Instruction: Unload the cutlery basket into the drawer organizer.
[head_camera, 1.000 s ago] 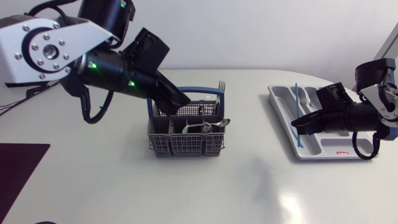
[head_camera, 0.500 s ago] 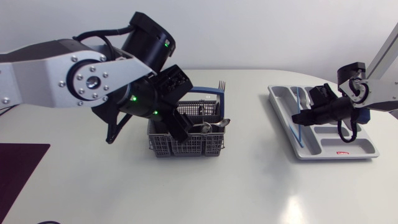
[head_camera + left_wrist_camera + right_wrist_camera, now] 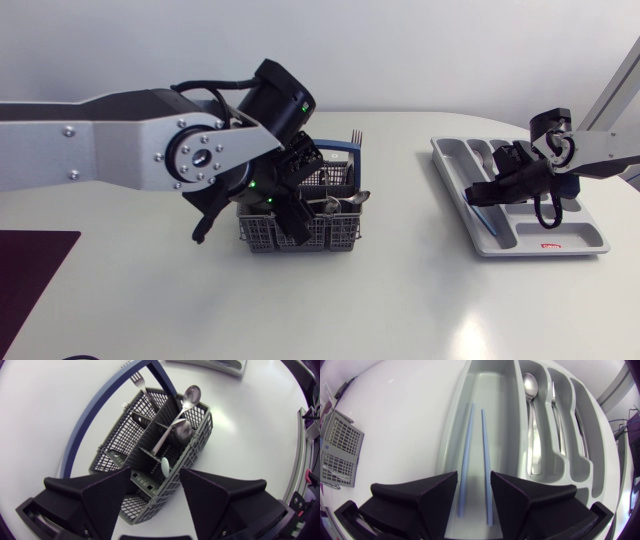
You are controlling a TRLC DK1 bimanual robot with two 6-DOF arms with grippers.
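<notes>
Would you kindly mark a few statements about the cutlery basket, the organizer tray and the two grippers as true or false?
1. Two pale blue chopsticks lie side by side in the widest compartment of the grey plastic organizer tray. True.
2. The right gripper is shut on a chopstick. False: it is open above them and holds nothing.
3. The grey mesh cutlery basket is empty. False: it holds metal spoons and a metal fork.
4. The left gripper is open over the basket. True.
</notes>
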